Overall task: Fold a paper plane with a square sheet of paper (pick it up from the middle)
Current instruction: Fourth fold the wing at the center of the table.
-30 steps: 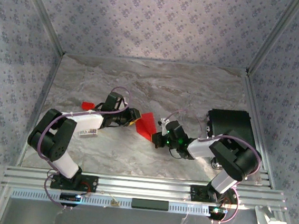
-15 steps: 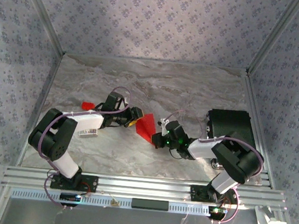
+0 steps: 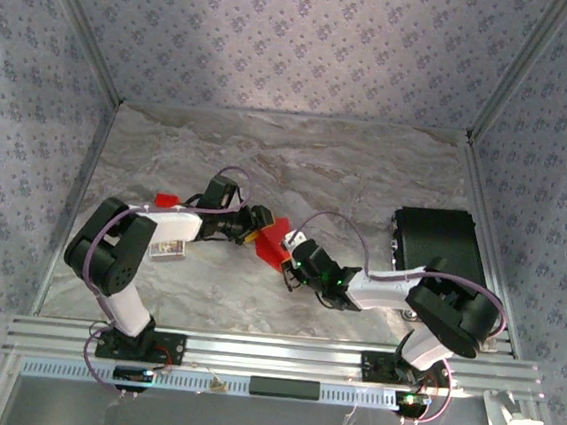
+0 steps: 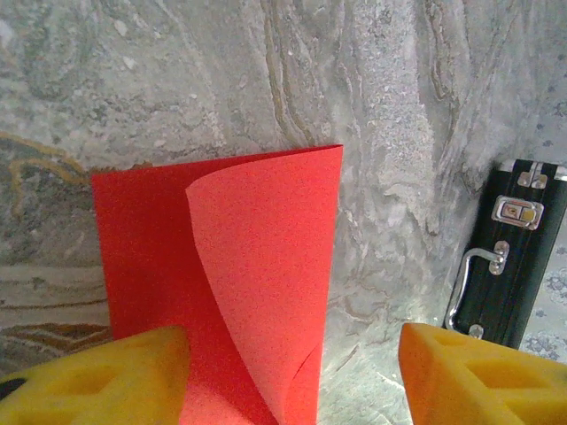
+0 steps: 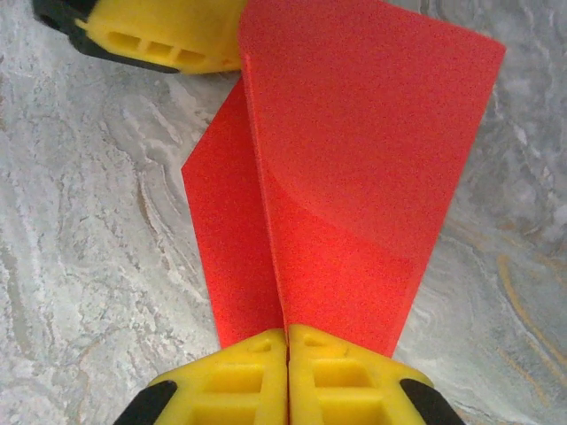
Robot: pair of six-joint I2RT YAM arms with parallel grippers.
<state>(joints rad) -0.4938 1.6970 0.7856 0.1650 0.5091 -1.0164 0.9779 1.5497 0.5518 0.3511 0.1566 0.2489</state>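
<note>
1. The square sheet of paper [image 3: 279, 234] sits mid-table in your top view, between the two grippers. It is folded over on itself.
2. In your right wrist view the sheet [image 5: 354, 168] runs lengthwise from the bottom centre to the top of the frame. Its crease climbs almost straight up from the fingers, and the wider flap leans to the upper right.
3. In your left wrist view the sheet [image 4: 257, 266] rises from the bottom edge to mid-frame, with one flap curling forward.
4. Compared with a second ago, the right arm has reached further left, less red shows from above, and the left jaws have spread.
5. Your right gripper [image 5: 286, 341] is clenched on the sheet's lower edge, yellow pads pressed together.
6. Your left gripper [image 4: 288, 367] is released, with the sheet between its fingers. The lower-left finger [image 4: 97, 381] sits just beside the paper; whether it touches, you cannot tell. The other stands well apart.
7. A black case [image 3: 436, 242] lies at right.
</note>
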